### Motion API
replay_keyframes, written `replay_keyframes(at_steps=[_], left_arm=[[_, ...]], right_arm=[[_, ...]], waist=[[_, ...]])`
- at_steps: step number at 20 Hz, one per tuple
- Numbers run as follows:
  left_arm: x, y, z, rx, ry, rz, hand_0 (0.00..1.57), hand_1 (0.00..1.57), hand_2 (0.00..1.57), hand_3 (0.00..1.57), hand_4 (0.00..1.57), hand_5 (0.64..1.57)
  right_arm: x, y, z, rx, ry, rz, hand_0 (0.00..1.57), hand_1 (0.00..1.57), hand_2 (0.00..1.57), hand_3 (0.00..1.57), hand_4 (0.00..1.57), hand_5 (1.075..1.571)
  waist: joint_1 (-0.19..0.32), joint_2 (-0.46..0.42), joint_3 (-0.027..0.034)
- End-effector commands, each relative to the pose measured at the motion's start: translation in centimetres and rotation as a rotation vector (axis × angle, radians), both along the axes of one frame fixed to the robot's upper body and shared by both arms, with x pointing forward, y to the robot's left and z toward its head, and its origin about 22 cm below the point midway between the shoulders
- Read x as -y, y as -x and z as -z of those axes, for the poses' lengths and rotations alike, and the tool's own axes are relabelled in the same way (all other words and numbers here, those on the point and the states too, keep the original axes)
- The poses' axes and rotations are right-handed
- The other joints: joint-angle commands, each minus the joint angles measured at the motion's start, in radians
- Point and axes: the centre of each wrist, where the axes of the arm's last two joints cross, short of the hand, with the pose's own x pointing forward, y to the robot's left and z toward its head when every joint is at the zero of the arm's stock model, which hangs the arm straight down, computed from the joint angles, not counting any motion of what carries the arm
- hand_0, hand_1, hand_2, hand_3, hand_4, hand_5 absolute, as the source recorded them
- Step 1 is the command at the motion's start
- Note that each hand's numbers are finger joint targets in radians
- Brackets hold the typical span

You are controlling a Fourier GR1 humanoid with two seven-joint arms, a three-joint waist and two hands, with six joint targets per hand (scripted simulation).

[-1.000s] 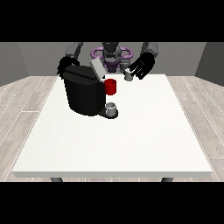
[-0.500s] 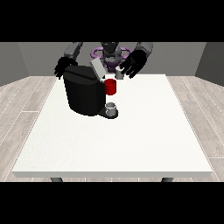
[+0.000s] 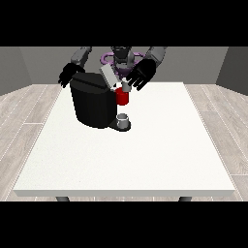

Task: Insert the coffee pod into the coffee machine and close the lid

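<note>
A: While the lid is up, going left to right: the hand at the view's left sits behind the top rear corner of the black boxy coffee machine, dark fingers hanging down, apparently relaxed and holding nothing. Whether it touches the casing can't be told.

B: And the pod?

A: The small grey coffee pod is up against the fingers of the hand at the view's right, just above the machine's red front piece. Fingers look curled toward it, so probably pinched, but the contact itself is too small to confirm. The grey hinged lid is tilted open just left of it.

B: How should the robot play the insert?

A: Judgement: line the pod up square over the opening beside the lid, lower straight, let go only once seated. Then push the lid down from above.

B: Clearance?

A: The small grey cup stands under the spout, near the drop path. The large white table has wide room in front and to the right; its far edge is close behind the machine.
</note>
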Motion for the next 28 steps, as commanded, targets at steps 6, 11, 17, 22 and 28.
replay_keyframes(at_steps=[6,11,17,22,28], left_arm=[[3.8,-0.5,-1.2,0.010,-0.005,0.052,1.26,1.26,1.30,1.21,0.51,1.571],[1.1,-0.2,1.9,-0.026,-0.015,0.026,1.18,1.18,1.26,1.19,0.50,1.571],[0.4,-0.2,-0.1,0.008,-0.026,0.037,1.19,1.19,1.27,1.20,0.51,1.571],[1.7,-0.4,1.0,-0.046,-0.047,0.046,1.21,1.21,1.26,1.19,0.49,1.571],[1.8,-0.5,0.4,-0.007,-0.035,0.033,1.22,1.22,1.27,1.17,0.48,1.571]], right_arm=[[0.8,-1.8,-1.5,0.019,-0.039,0.029,0.00,0.00,0.00,0.00,0.53,1.571],[0.5,1.0,1.4,-0.040,-0.048,0.008,0.00,0.00,0.00,0.00,0.52,1.571],[3.1,-0.4,-0.3,0.032,-0.029,0.043,0.00,0.00,0.00,0.00,0.51,1.571],[3.0,0.0,0.8,-0.021,-0.037,0.044,0.00,0.00,0.00,0.00,0.45,1.571],[1.6,0.1,0.7,0.028,-0.031,0.045,0.00,0.00,0.00,0.00,0.42,1.571]], waist=[[0.018,0.031,0.0002],[0.000,-0.013,-0.0002],[0.017,0.040,0.0000],[0.024,0.000,0.0000],[0.007,0.061,0.0001]])
